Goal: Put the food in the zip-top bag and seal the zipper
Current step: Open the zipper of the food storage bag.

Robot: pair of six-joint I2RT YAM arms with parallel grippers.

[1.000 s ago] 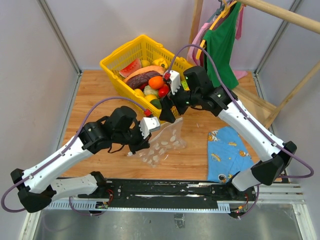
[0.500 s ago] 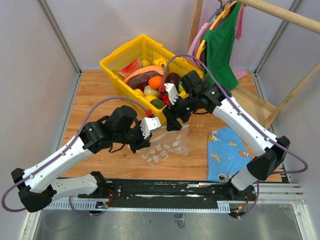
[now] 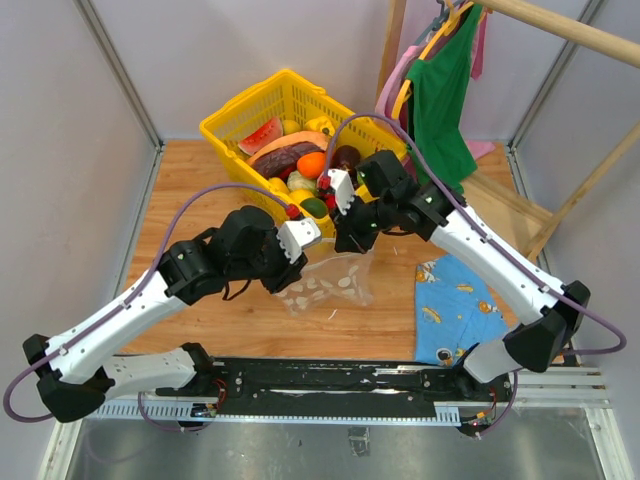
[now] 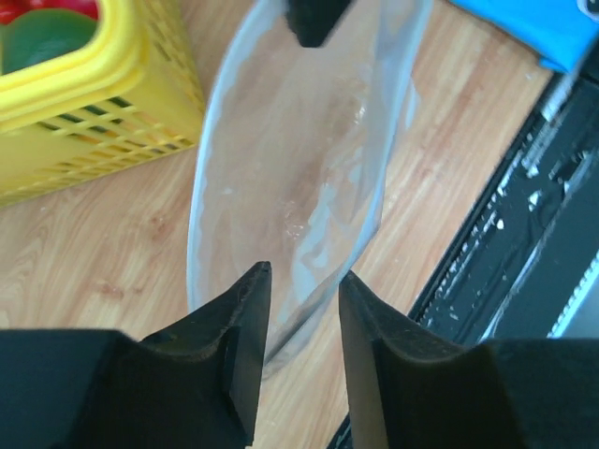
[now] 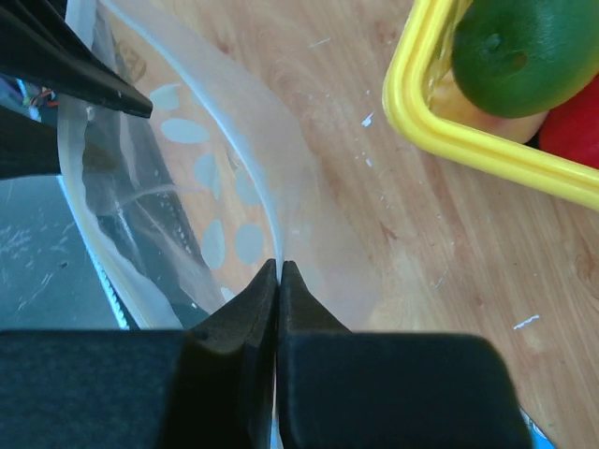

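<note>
The zip-top bag, clear with pale dots, hangs between my two grippers over the wooden table, its mouth spread into a long oval. My right gripper is shut on the zipper at the far rim. My left gripper stands open at the near rim, and the bag's edge runs through the gap between its fingers. The food, orange, red, green and purple pieces, lies in the yellow basket behind the bag. A green fruit shows close to the right wrist.
The basket's corner sits just behind the bag's mouth. A blue patterned cloth lies on the table to the right. Clothes hang on a wooden rack at the back right. The black rail runs along the near edge.
The right gripper has dropped to the bag's far rim and shut on it. The left jaws have parted. The bag's mouth has spread open between the two grippers.
</note>
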